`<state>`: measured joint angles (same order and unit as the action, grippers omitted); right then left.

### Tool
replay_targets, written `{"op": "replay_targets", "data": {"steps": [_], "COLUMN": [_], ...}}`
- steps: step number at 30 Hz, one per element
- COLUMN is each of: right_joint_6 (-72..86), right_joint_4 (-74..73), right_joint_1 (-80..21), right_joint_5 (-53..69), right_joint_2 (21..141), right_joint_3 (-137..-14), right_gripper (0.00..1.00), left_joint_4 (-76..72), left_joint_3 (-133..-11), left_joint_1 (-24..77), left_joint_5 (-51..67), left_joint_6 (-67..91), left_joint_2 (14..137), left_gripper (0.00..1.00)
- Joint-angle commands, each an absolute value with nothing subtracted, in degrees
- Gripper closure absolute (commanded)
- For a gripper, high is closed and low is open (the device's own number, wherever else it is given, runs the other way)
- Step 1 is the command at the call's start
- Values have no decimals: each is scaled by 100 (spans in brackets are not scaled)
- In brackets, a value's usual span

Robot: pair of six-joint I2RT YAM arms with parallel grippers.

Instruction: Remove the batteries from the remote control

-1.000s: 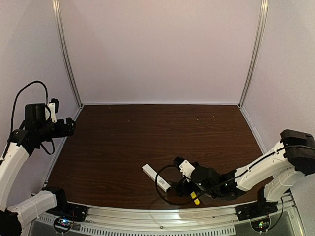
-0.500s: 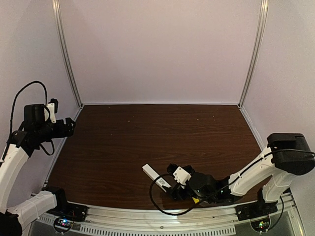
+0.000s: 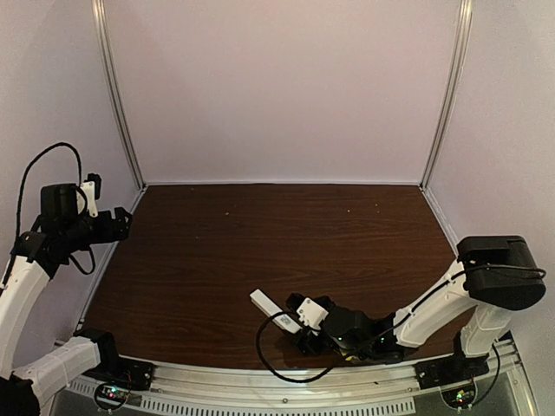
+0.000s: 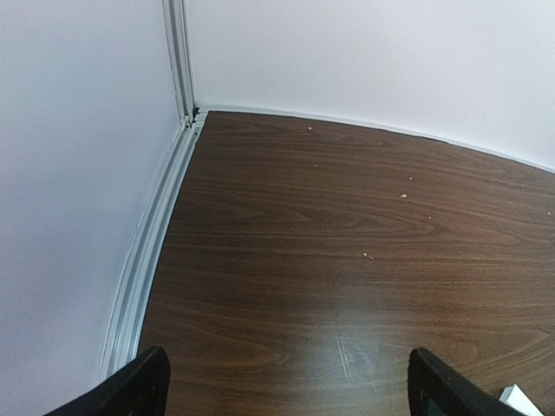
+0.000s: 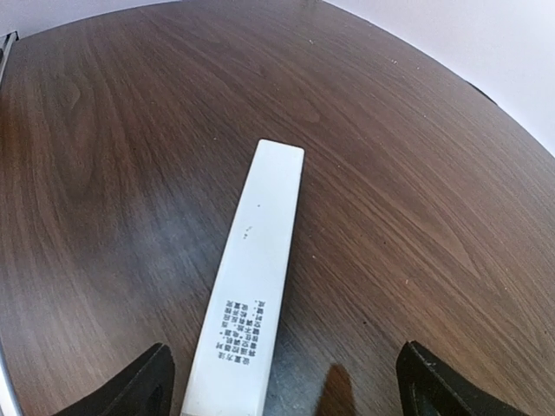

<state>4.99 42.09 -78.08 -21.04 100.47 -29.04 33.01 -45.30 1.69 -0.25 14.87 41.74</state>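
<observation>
The slim white rectangular plastic remote control (image 5: 260, 286) lies on the dark wooden desk (image 5: 416, 173), straddled by the released right tool (image 5: 284, 380), apparently lined up to grasp it; the left tool (image 4: 286, 381) hangs released, well apart.

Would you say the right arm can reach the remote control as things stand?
Probably yes: the right tool sits low over the remote control, jaws open on either side of it, nothing in between.
</observation>
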Motion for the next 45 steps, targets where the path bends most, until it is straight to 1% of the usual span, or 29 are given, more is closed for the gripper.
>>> {"op": "replay_targets", "data": {"steps": [1,6,8,16,19,20,31,33,37,42,45], "right_joint_6": [412,369,388,473,497,505,708,720,763,801,800], "right_joint_4": [4017,3992,3846,3105,3015,3007,3067,3034,2868,2827,2802], "right_joint_1": [-7838,-7836,-7840,-7838,-7833,-7837,-7686,-7624,-7544,-7491,-7472], "right_joint_5": [-1952,-1848,-1869,-1883,-1888,-1894,-1920,-1801,-1657,-1610,-1577], "right_joint_2": [10164,10148,10221,10740,10783,10792,10592,10624,10732,10752,10759], "right_joint_3": [-3032,-3048,-3161,-3734,-3803,-3806,-3536,-3552,-3660,-3674,-3693], "right_gripper": [11,12,15,28,40,42,48,51,63,68,74], "left_joint_4": [3094,3102,3102,3103,3104,3104,3101,3093,3086,3081,3061], "left_joint_3": [-4462,-4459,-4463,-4458,-4456,-4452,-4450,-4449,-4441,-4440,-4443], "left_joint_1": [132,132,132,132,132,132,132,132,132,132,132], "left_joint_5": [0,0,0,0,-4,-4,0,215,248,300,318], "left_joint_6": [1424,1416,1415,1415,1415,1413,1400,1391,1390,1380,1380], "left_joint_2": [4106,4100,4093,4057,4034,4022,3998,4001,4008,4023,4034], "left_gripper": [2,3,3,3,3,3,2,3,3,2,3]}}
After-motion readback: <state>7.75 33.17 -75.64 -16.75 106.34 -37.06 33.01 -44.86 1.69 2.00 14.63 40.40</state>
